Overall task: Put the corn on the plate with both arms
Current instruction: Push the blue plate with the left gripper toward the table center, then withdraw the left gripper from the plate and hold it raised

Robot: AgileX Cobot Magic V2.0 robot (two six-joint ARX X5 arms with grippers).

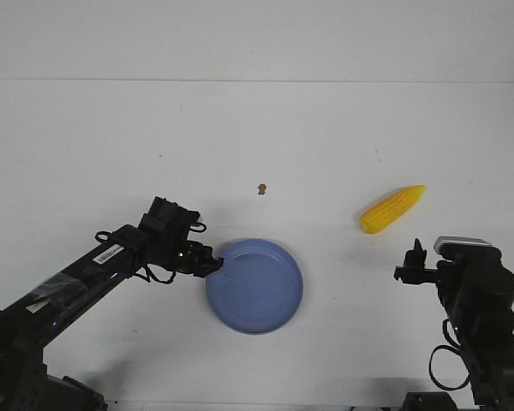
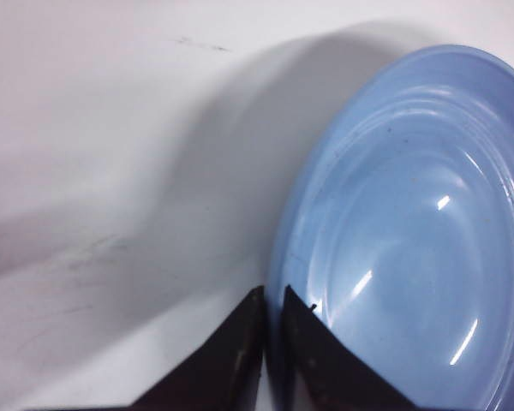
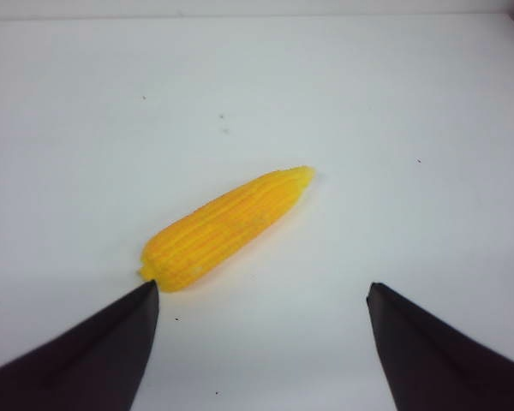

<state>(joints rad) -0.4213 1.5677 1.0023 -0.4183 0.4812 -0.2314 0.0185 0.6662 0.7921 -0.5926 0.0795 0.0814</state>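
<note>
The yellow corn (image 1: 392,209) lies flat on the white table at the right, pointed end toward the far right. My right gripper (image 1: 411,261) sits just short of it, open. In the right wrist view the corn (image 3: 227,227) lies beyond the right gripper (image 3: 261,291), its blunt end near one fingertip, with nothing between the fingers. The blue plate (image 1: 255,287) rests in the near middle of the table. My left gripper (image 1: 216,264) is at the plate's left rim. The left wrist view shows the left gripper (image 2: 272,295) shut on the rim of the plate (image 2: 411,240).
A tiny brown speck (image 1: 261,188) lies on the table beyond the plate. The table's far edge meets a white wall. The bases of both arms fill the near left and near right corners.
</note>
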